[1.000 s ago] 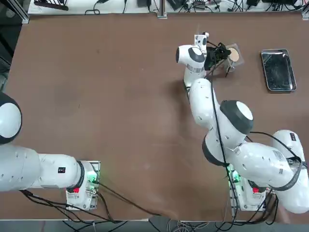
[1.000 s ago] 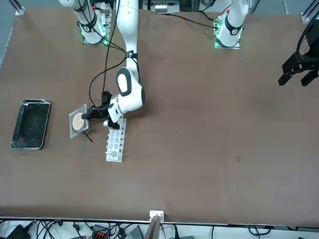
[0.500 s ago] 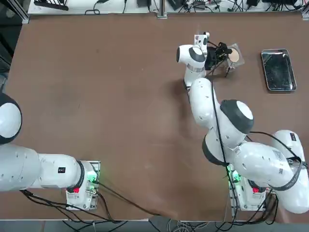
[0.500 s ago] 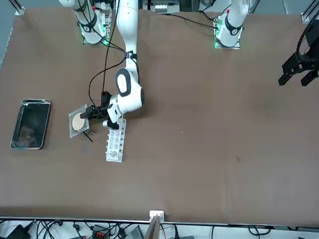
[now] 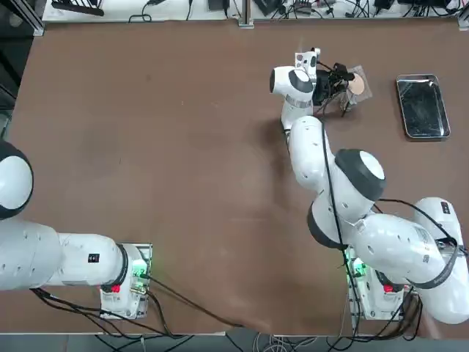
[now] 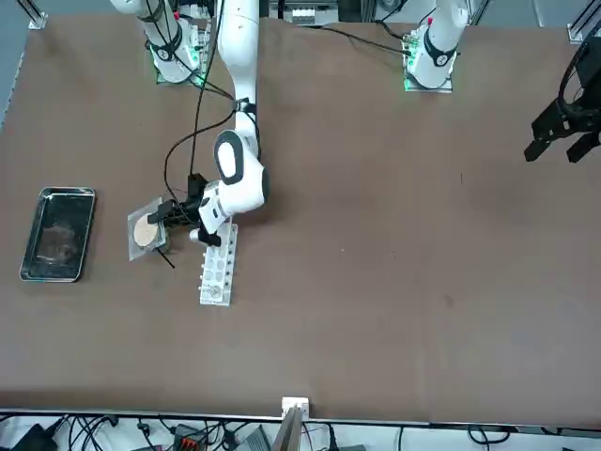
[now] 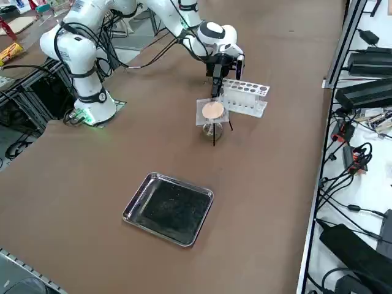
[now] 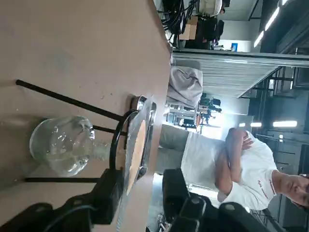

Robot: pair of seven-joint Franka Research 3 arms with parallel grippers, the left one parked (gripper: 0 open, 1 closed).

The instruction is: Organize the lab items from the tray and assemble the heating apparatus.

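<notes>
Hemmed in closely: right gripper point(image 8: 140, 191) with fingers parted about the edge of the round tan disc point(image 7: 212, 110) atop the black wire stand point(image 8: 72, 113), glass burner point(image 8: 63, 145) beneath. White holed rack point(image 7: 245, 97) just beside, blocking that flank. Metal tray point(image 7: 169, 208) well apart beyond the stand. Bare brown table point(image 5: 161, 147) elsewhere, wide open for passage.

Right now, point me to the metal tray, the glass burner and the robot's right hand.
metal tray point(image 7: 166, 209): right side view, dark bottom.
glass burner point(image 8: 62, 145): right wrist view, round clear belly, under the wire stand.
right hand point(image 8: 140, 191): right wrist view, gap between its fingertips, at the mesh edge.
</notes>
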